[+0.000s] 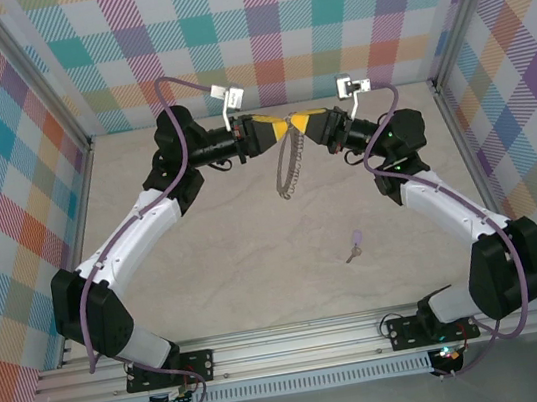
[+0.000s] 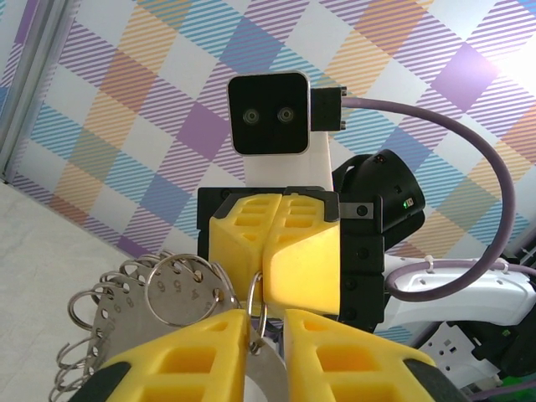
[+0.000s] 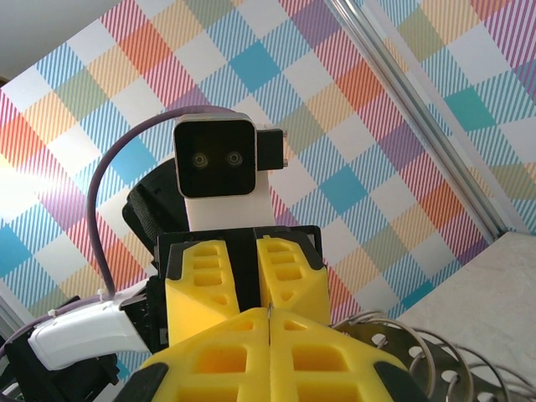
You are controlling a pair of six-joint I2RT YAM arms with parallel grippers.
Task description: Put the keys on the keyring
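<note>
Silver-grey hoop keyring (image 1: 282, 179) hangs pinched by my right tool (image 1: 297, 121), steadied for the lilac-headed key (image 1: 356, 243) on the surface (image 1: 206, 256).

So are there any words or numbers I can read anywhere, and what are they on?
Stamped digits on the flat metal hoop of the keyring: too blurred to read for sure.
No other words, labels or signs are readable.
</note>
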